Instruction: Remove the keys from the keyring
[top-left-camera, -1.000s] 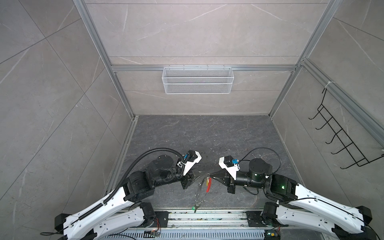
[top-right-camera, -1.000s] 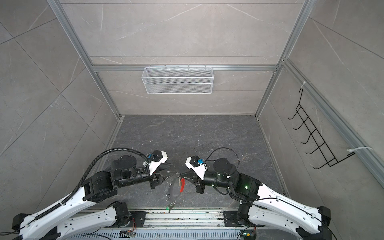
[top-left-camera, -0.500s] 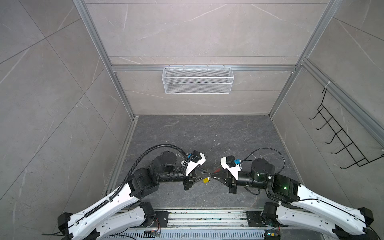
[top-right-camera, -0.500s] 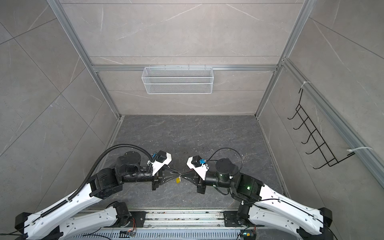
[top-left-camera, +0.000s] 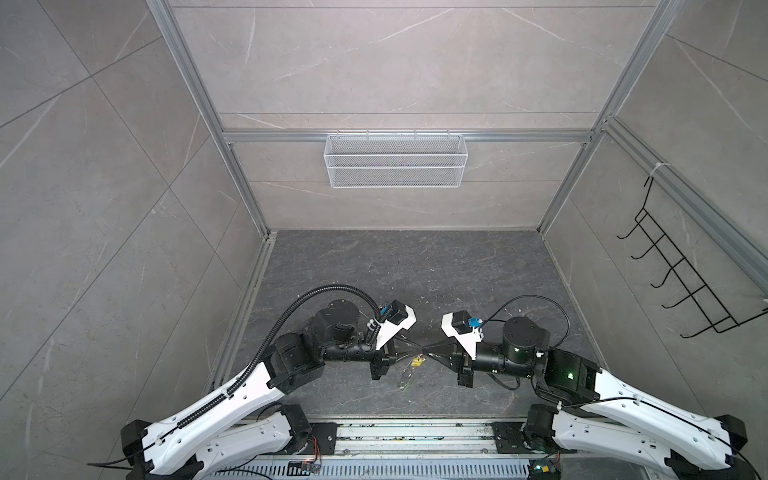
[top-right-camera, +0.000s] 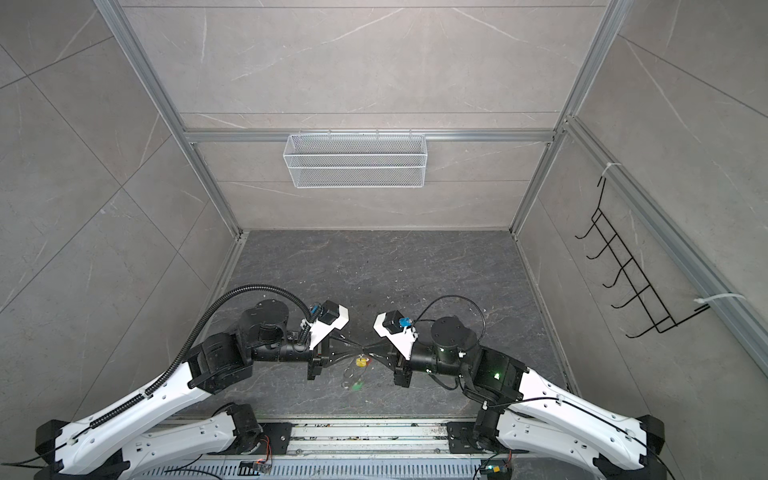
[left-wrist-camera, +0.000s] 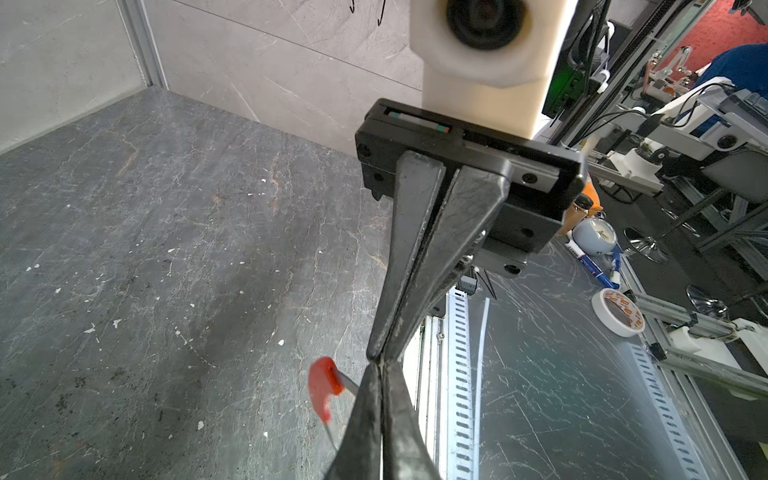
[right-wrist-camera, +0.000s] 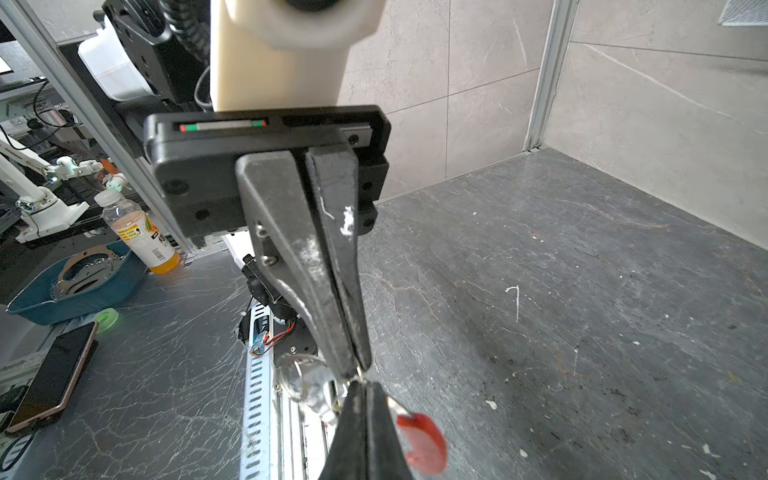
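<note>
Clenched right gripper (right-wrist-camera: 361, 386) pinches the keyring (right-wrist-camera: 424, 442) wire, with the red sleeve just beside its fingers. The left gripper (left-wrist-camera: 381, 370) is also clamped tight, tip to tip with the right. Whether it has the wire too, cannot tell. Both tips meet above the dark floor (top-left-camera: 415, 270), near its front edge. The keys (top-left-camera: 417, 363) dangle under the meeting tips in both top views: yellow tag close below, paler one lower and blurry. Wire basket (top-left-camera: 395, 166) on back wall, black hook rack (top-left-camera: 685, 286) on right wall, both well apart.
</note>
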